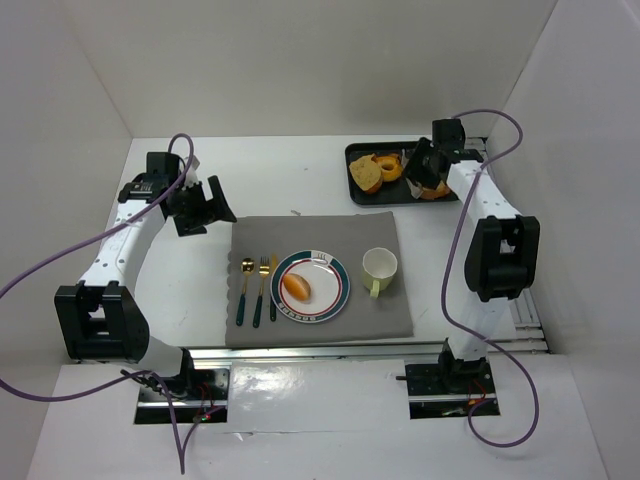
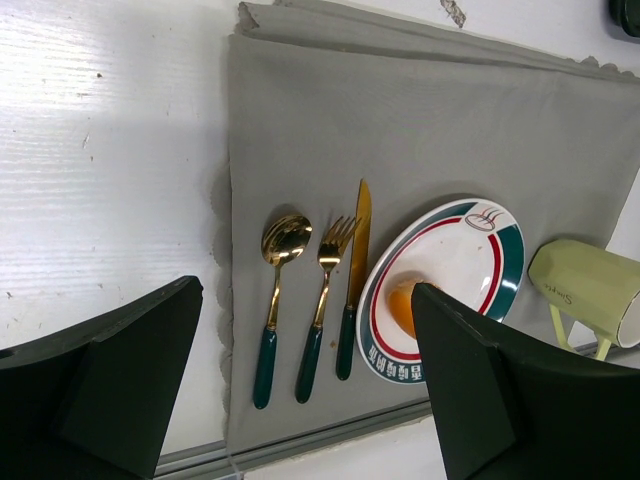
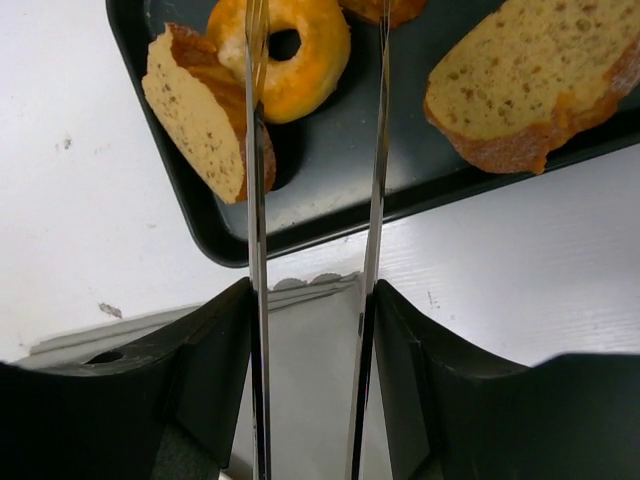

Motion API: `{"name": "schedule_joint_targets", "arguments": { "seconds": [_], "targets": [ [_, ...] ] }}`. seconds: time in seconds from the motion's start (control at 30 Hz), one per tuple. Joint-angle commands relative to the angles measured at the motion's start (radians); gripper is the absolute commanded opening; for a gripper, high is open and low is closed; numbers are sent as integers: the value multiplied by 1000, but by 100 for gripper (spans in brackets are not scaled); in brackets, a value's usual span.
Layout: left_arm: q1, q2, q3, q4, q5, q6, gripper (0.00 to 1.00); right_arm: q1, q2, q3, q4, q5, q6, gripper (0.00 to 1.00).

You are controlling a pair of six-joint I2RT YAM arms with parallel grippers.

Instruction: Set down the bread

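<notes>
Overhead view spans the table (image 1: 280,170); wrist views look down close, apparently sharing the placemat (image 1: 350,230)

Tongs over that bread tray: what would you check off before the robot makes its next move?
1. Right pincer has the tongs: ok, both blades run out from between its fingers.
2. Tongs are over the tray: ok, beside the donut and a bread slice.
3. Bread is caught between the blades: cannot tell, the tips run out of view.
4. Plate has room: ok, one roll lies left of centre.
5. Left pincer is out of the way: ok, open, off the mat's far left corner.
6. Cup is clear of the plate: ok, upright and apart.
</notes>
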Motion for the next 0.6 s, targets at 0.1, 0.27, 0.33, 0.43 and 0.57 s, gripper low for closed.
{"name": "schedule_joint_targets", "arguments": {
  "seconds": [0.1, 0.27, 0.33, 0.43, 0.57],
  "targets": [
    [6, -44, -1, 14, 11, 13, 99, -11, 9, -23, 106, -83, 58, 56],
    [6, -44, -11, 14, 1, 13, 99, -20, 9, -46, 117, -125, 69, 56],
    [6, -44, -11, 14, 1, 13, 99, -20, 9, -58, 117, -125, 81, 53],
    [6, -44, -11, 14, 1, 13, 99, -20, 9, -81, 126, -125, 92, 52],
    [6, -44, -11, 14, -8, 13, 99, -20, 9, -81, 137, -125, 92, 52]
  ]
}}
